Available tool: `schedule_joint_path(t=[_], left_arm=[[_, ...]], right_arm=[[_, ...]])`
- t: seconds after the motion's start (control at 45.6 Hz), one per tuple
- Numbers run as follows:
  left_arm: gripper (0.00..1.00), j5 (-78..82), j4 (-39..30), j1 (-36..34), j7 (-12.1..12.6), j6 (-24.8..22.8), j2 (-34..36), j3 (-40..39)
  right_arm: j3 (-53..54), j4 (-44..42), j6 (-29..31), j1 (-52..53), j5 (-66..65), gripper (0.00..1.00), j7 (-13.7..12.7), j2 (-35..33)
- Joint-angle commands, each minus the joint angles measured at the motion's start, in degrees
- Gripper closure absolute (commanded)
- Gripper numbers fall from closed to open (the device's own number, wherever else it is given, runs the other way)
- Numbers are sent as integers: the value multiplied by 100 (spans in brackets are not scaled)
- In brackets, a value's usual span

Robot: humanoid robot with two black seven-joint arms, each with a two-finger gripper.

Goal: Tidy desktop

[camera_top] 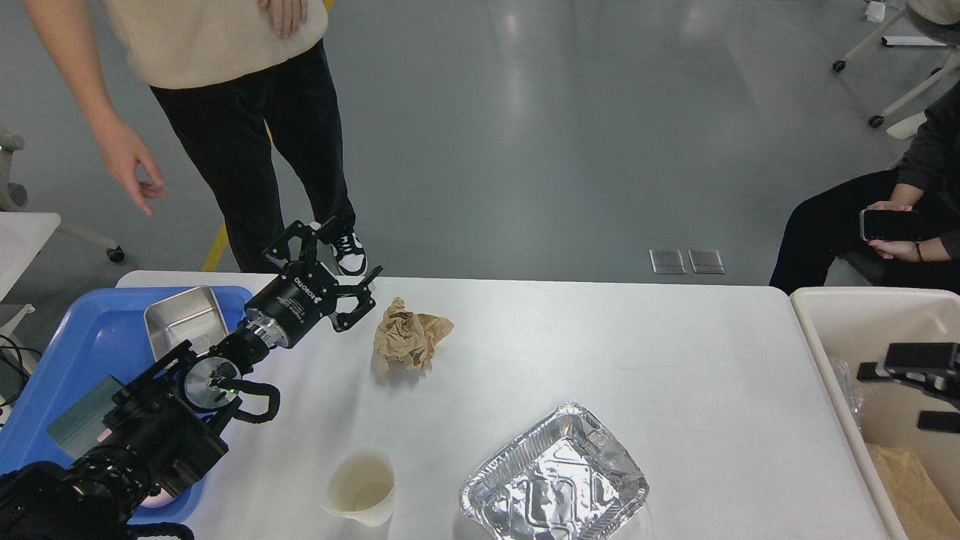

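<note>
The left gripper (332,264), jaws apart, hovers beside crumpled brown paper (409,334) on the smooth white desktop (600,360); right gripper partly seen.

left claw (330,277) spread wide — right arm (919,371) barely visible

The left pincer (330,266), fingers spread, hovers beside crumpled brown paper (409,335) on the desktop (600,352).

White desktop (600,360) — blue tray (97,337), tan paper (409,337)
</note>
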Motion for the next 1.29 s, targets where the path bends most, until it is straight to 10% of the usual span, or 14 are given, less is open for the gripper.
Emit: schedule_joint_path(t=[0.0, 0.46, 1.271], left_arm=[[4, 14, 16, 12, -5, 7, -126, 7], [4, 14, 7, 29, -23, 16, -223, -2], [4, 49, 7, 539, -172, 104, -47, -2]], right_arm=[[32, 687, 175, -88, -113, 0, -19, -938], [58, 1137, 281, -53, -192, 0, -28, -1547], [-468, -2001, 105, 686, -3049, 0, 69, 4438]])
